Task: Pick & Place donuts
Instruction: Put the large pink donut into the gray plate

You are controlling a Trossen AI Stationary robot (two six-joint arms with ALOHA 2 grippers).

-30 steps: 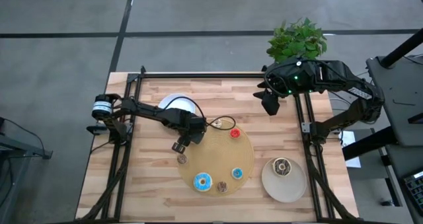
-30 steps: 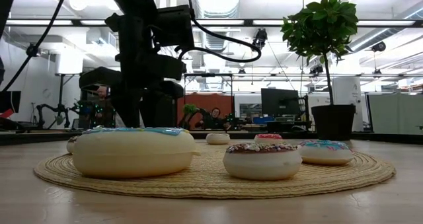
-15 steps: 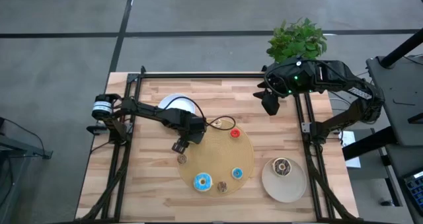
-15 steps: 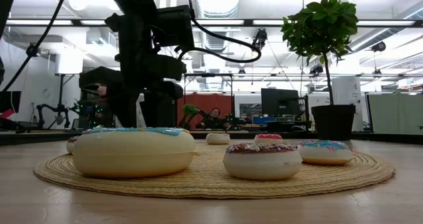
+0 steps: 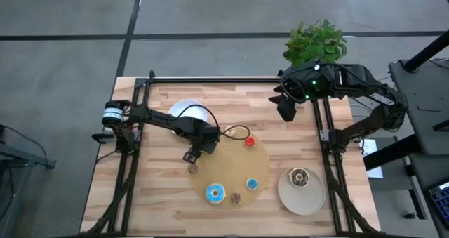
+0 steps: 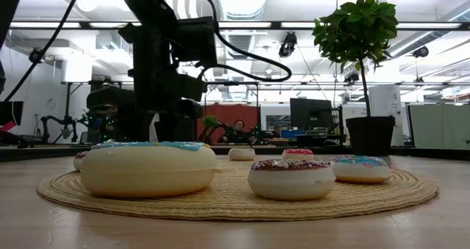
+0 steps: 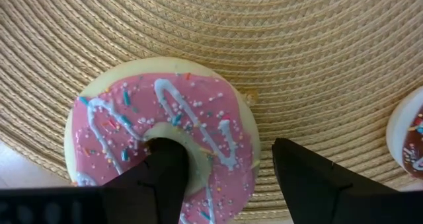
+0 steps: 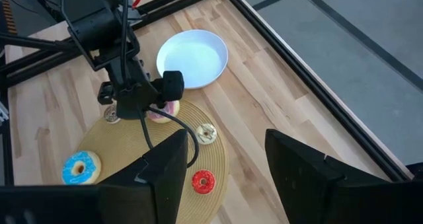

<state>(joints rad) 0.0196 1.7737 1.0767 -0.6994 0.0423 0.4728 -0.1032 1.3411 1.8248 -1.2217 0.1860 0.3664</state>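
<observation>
Underneath, pink donut [image 7: 162, 141] (white drizzle, sprinkles) lies flat.

**Q:** What lies ahead of my right pincer [image 8: 221, 168]?

**A:** My two dark fingers [image 8: 162, 174] frame the foreground, spread apart with nothing between them. Beyond them is the wooden counter [image 8: 46, 115], carrying a white plate [image 8: 193, 57] beside a round woven mat [image 8: 142, 161].

**Q:** And on the mat?

**A:** A blue donut [image 8: 80, 166], a red donut [image 8: 202, 181], a pale donut [image 8: 206, 133], and a pink donut [image 8: 163, 112] partly hidden beneath the other arm's pincer [image 8: 135, 100]. A brown donut [image 8: 110, 115] sits at the mat's edge.
</observation>
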